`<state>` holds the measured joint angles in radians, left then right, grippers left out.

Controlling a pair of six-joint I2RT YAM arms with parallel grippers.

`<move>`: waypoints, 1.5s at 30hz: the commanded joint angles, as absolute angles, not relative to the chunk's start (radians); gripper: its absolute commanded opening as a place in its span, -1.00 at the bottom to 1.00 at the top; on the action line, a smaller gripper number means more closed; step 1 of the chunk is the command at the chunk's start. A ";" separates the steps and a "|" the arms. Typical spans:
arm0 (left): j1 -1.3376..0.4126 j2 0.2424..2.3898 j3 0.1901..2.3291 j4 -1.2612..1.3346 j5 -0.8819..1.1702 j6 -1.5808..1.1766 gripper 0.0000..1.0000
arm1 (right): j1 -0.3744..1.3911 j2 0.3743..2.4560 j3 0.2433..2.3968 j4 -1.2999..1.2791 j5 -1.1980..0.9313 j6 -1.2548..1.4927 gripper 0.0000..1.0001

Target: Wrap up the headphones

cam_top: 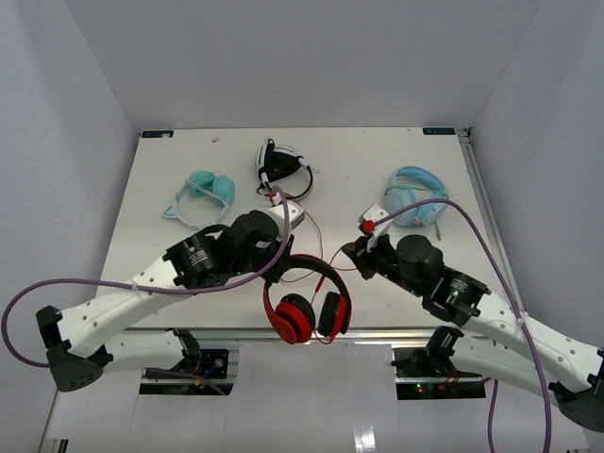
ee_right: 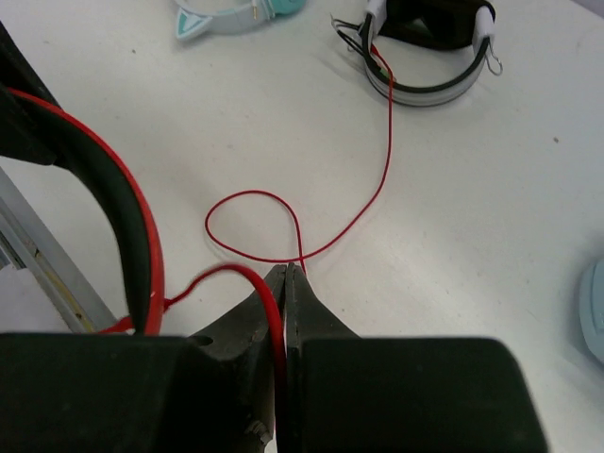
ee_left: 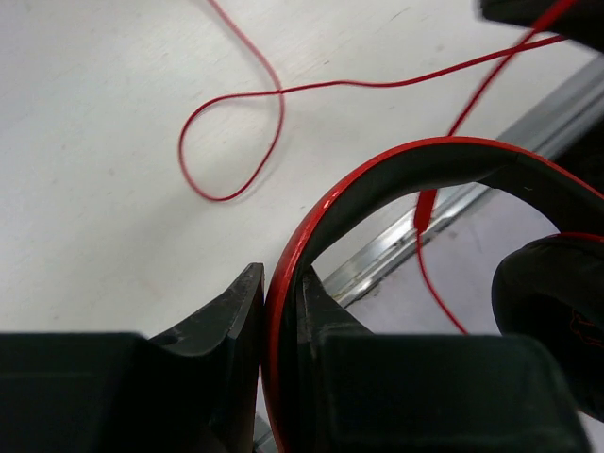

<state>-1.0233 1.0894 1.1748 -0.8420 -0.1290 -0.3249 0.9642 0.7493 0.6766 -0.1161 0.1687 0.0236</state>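
The red headphones hang over the table's near edge, ear cups down. My left gripper is shut on their red headband, which runs up between the jaws. The thin red cable trails across the table, forms a loop, and runs back toward the black-and-white pair. My right gripper is shut on the cable, just right of the headband; the loop lies on the table in front of its tips.
A black-and-white headphone pair lies at the back middle, a teal pair at the back left, and a light-blue pair at the back right. The table's metal front rail runs under the hanging headphones.
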 commanded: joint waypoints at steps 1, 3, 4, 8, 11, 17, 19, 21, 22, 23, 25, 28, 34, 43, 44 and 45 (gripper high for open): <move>-1.025 1.129 1.200 -0.873 -0.280 -0.314 -1.00 | 0.963 0.691 0.770 -0.241 0.235 0.067 -0.85; -1.025 1.141 1.197 -0.874 -0.336 -0.317 -1.00 | 0.964 0.680 0.796 -0.270 0.211 0.073 -0.85; -1.025 1.150 1.198 -0.875 -0.368 -0.319 -1.00 | 0.965 0.677 0.809 -0.287 0.192 0.077 -0.85; -1.025 1.185 1.205 -0.873 -0.493 -0.345 -1.00 | 0.963 0.668 0.816 -0.303 0.113 0.090 -0.85; -1.025 1.213 1.206 -0.858 -0.566 -0.360 -1.00 | 0.963 0.671 0.804 -0.285 0.053 0.100 -0.85; -1.025 1.233 1.188 -0.821 -0.626 -0.367 -1.00 | 0.963 0.712 0.816 -0.250 0.009 0.102 -0.85; -1.025 1.233 1.179 -0.819 -0.649 -0.368 -1.00 | 0.963 0.716 0.824 -0.239 -0.022 0.104 -0.85; -1.025 1.232 1.173 -0.818 -0.659 -0.374 -1.00 | 0.963 0.725 0.831 -0.231 -0.036 0.108 -0.85; -1.025 1.230 1.168 -0.816 -0.658 -0.377 -1.00 | 0.963 0.731 0.837 -0.230 -0.038 0.109 -0.85; -1.025 1.226 1.163 -0.812 -0.649 -0.379 -1.00 | 0.965 0.736 0.842 -0.231 -0.034 0.109 -0.85; -1.025 1.203 1.149 -0.792 -0.588 -0.365 -1.00 | 0.963 0.749 0.850 -0.239 -0.006 0.098 -0.85; -1.025 1.123 1.129 -0.751 -0.458 -0.344 -1.00 | 0.963 0.732 0.825 -0.236 0.114 0.086 -0.85; -1.025 0.885 1.110 -0.596 -0.255 -0.389 -1.00 | 0.963 0.677 0.780 -0.216 0.225 0.129 -0.85; -1.025 0.712 1.049 -0.315 -0.139 -0.530 -1.00 | 0.962 0.674 0.661 0.027 0.158 0.268 -0.85; -1.025 0.713 1.041 -0.286 -0.130 -0.538 -1.00 | 0.962 0.678 0.643 0.068 0.151 0.280 -0.85; -1.025 0.718 1.038 -0.264 -0.120 -0.548 -1.00 | 0.962 0.685 0.629 0.098 0.145 0.289 -0.85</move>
<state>-1.0233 0.6963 1.0708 -0.4591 -0.2022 -0.4561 0.9634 0.6672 0.6838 -0.1078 0.1750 0.2117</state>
